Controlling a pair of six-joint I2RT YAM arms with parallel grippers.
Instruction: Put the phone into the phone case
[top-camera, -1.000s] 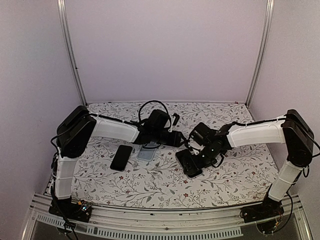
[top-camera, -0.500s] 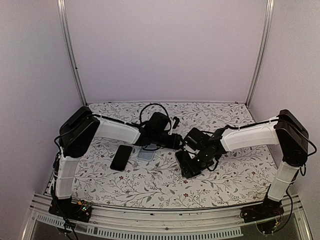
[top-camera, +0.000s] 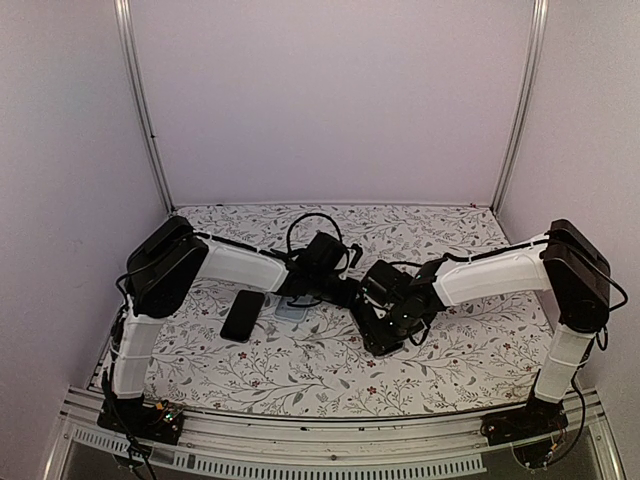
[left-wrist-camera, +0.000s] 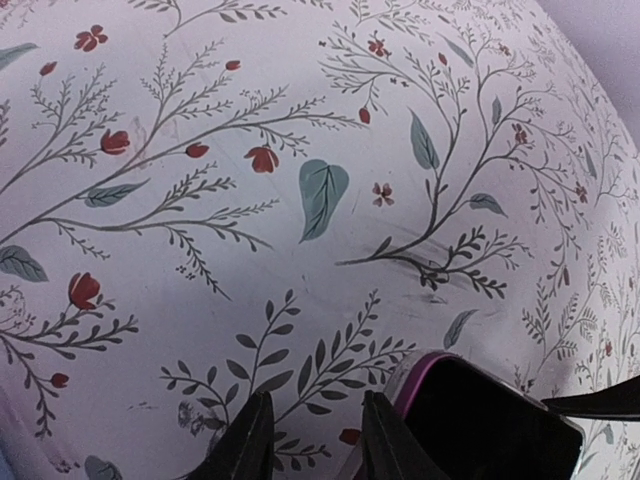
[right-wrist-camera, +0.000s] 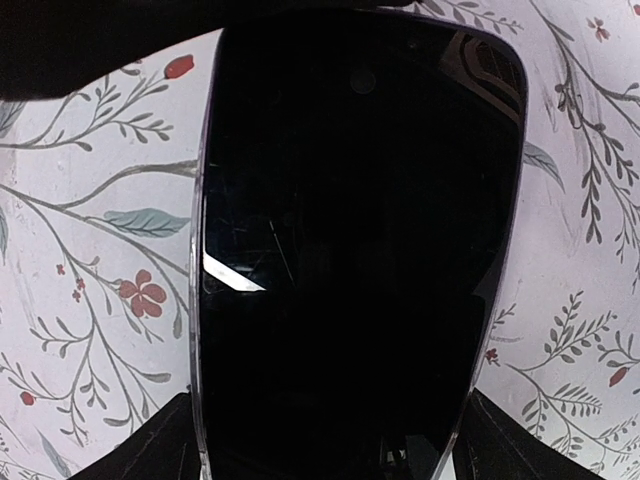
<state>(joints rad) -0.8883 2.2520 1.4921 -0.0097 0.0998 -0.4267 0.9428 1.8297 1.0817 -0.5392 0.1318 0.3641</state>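
Both arms have converged on the phone (right-wrist-camera: 350, 200). Left tool (left-wrist-camera: 315, 425) narrowed, empty, beside its corner; right tool (right-wrist-camera: 330, 445) straddles it, grasp unclear. Left tool closing looks next.

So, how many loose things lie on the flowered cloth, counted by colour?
Black: 2 (flat black rectangular slab; glossy black-screened phone with purple rim)
Pale grey: 1 (pale translucent rectangular phone case)
Total: 3
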